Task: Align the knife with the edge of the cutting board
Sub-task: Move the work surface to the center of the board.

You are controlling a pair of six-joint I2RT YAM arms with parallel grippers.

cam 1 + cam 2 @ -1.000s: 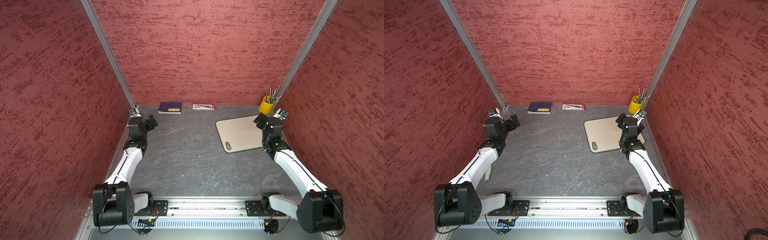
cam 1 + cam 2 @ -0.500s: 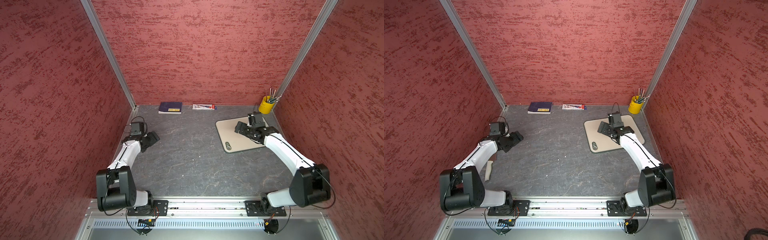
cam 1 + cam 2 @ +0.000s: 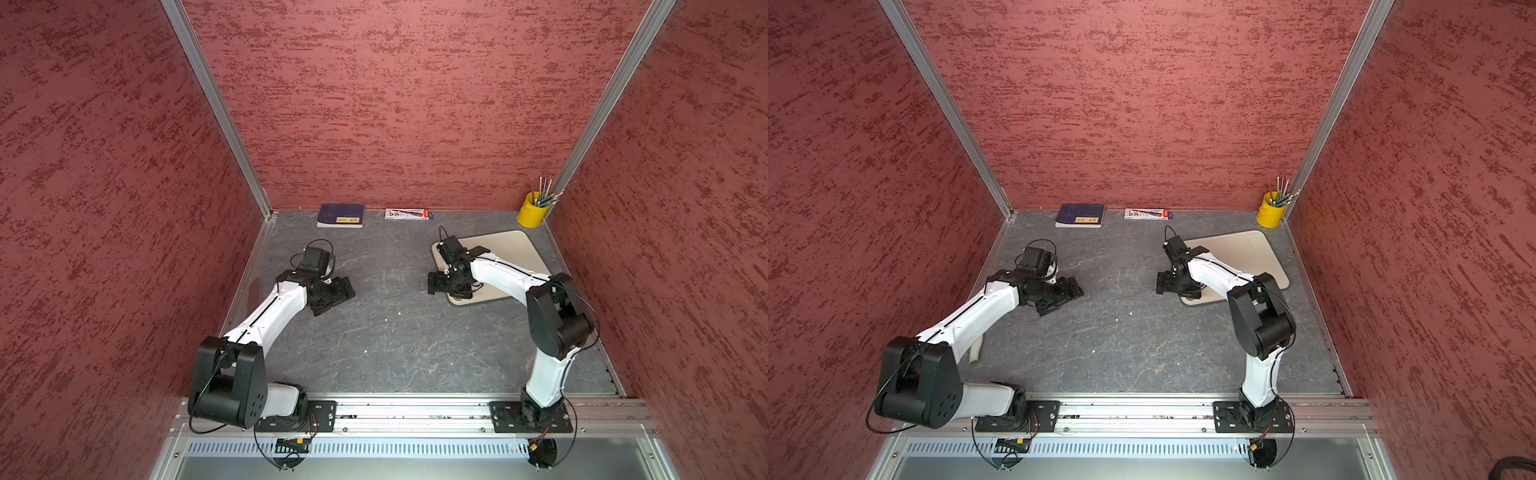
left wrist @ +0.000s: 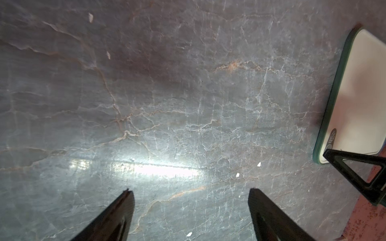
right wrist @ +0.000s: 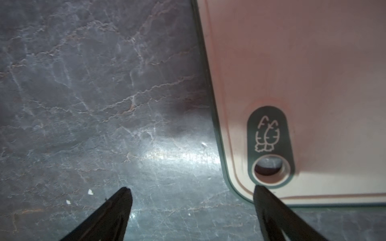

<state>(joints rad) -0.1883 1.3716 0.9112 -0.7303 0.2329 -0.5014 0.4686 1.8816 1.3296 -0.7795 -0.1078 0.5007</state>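
Far over on the left, the knife [image 3: 974, 352] shows only in the top views: in one, a pale handle end lies on the table [image 3: 395, 332] near the left wall and sticks out from under the left arm [image 3: 976, 311]; in the other, the blade shows as a reddish strip. It is well apart from the board [image 3: 511, 253]. Next, the left gripper [image 3: 338, 291] is low over bare table in both top views; the left wrist view shows its jaws spread wide around nothing [image 4: 190, 193], with only grey stone between the fingers [image 4: 117, 215]. Behind it, a dark blue book [image 3: 340, 215] lies against the back wall, and a flat white and red pack [image 3: 409, 214] lies just right of it. Further right, the right gripper [image 3: 434, 282] sits at the board's near left corner. In the right wrist view its jaws also stand wide apart and empty [image 5: 191, 188]. One finger [image 5: 271, 208] is over the corner by the hole [image 5: 269, 169] and the other is over table; whether either touches I cannot tell. The board lies flat and slightly askew on the right half of the table. A yellow cup [image 3: 530, 214] of thin tools stands in the back right corner, just behind the board.
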